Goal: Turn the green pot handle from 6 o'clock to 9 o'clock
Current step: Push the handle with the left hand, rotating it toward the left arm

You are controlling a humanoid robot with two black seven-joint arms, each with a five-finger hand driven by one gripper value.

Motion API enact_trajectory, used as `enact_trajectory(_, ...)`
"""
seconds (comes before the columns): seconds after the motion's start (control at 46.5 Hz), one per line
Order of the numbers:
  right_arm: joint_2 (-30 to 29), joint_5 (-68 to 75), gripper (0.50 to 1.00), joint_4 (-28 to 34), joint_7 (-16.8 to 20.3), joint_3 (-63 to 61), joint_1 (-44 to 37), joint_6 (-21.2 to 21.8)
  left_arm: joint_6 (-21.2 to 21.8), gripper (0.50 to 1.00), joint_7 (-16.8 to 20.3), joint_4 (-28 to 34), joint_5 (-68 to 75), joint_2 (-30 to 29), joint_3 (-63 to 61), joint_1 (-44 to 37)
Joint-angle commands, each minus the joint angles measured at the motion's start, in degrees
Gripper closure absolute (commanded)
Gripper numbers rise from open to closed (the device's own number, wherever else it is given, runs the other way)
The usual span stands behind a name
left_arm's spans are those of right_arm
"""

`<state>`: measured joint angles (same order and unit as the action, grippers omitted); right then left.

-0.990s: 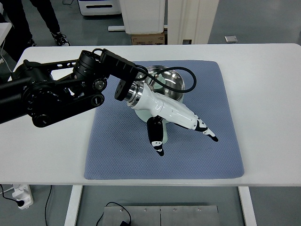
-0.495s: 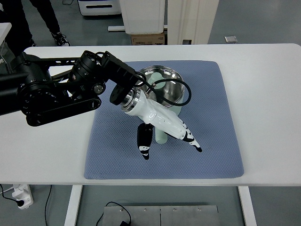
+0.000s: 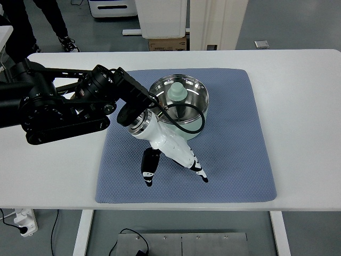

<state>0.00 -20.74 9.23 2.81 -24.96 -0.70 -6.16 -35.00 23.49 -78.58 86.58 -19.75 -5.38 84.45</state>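
The green pot [image 3: 195, 125] with a shiny steel inside stands on the blue mat [image 3: 240, 149], a pale green knob [image 3: 177, 92] showing in it. Its handle does not show; the spot below the pot where it lay is covered by my left hand. My left hand [image 3: 177, 176] is white with black fingertips. It reaches from the black arm [image 3: 64, 106] down and to the right, just below the pot's near left side. The fingers [image 3: 198, 172] are stretched out and the thumb [image 3: 149, 169] hangs apart, holding nothing that I can see.
The mat lies on a white table [image 3: 303, 106]. A black cable [image 3: 184, 125] loops from the wrist over the pot's rim. A person's legs [image 3: 53, 16] and white furniture [image 3: 160, 16] stand beyond the far edge.
My left hand has moved left and toward the near edge, uncovering the pot's inside and knob. The pale green handle seen below the pot is now hidden under the hand.
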Motion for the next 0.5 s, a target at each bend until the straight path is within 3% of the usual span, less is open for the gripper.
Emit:
enact_trajectory(0.0, 0.0, 0.0, 0.500, 0.0, 0.0, 0.0, 0.0, 0.0, 0.0, 0.500, 0.0, 0.0, 0.0, 0.0, -0.2, 0.2)
enact_trajectory(0.474, 0.0, 0.0, 0.500, 0.0, 0.0, 0.0, 0.0, 0.0, 0.0, 0.500, 0.0, -0.2, 0.3, -4.5, -7.4, 4.6)
